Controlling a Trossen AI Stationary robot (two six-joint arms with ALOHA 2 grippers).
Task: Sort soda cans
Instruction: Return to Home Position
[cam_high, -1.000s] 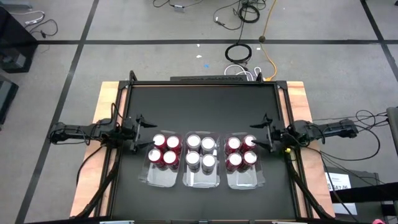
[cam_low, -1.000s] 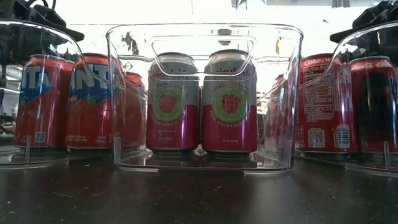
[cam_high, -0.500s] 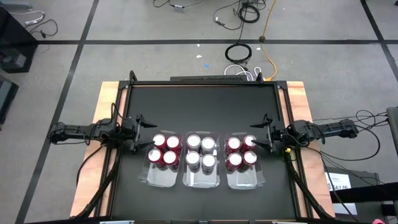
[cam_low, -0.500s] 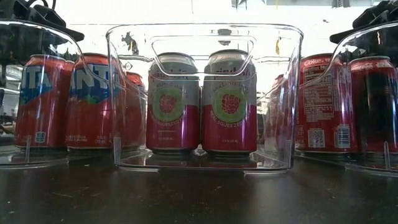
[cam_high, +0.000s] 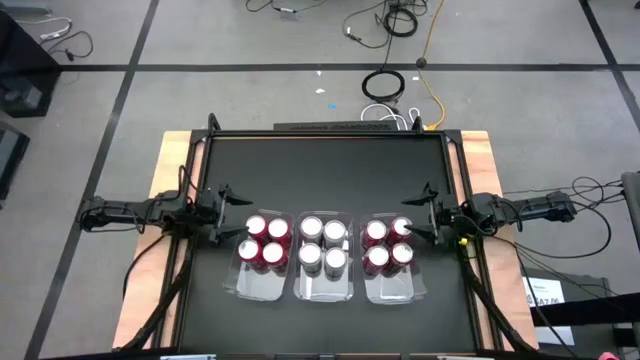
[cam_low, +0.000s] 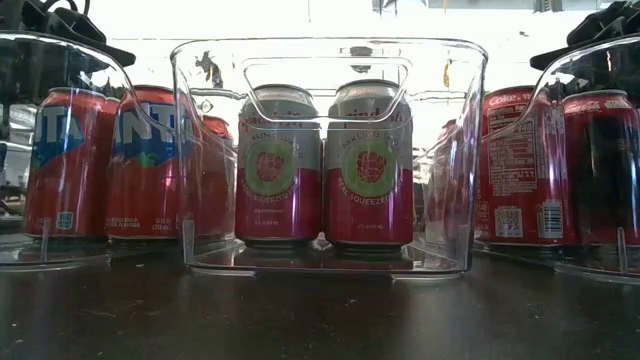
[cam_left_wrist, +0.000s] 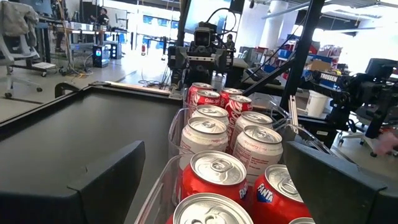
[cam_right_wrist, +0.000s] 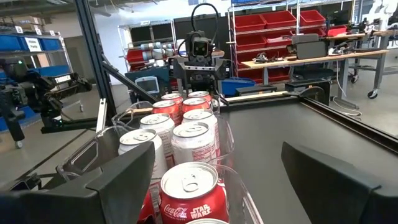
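My left gripper (cam_high: 232, 213) hangs open and empty near the left edge of the bench (cam_high: 320, 170), with the left tray (cam_high: 258, 287) and its four upright soda cans (cam_high: 271, 254) just to its right. The middle tray (cam_high: 325, 288) holds four more. My right gripper (cam_high: 421, 212), also open and empty, sits just right of the right tray (cam_high: 395, 290) and its four cans, so I judge each arm should draw outward, away from the cans.

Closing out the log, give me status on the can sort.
Left gripper, right gripper open, empty, flanking clear bins. Soda cans all binned, four each. Nothing obstructing.
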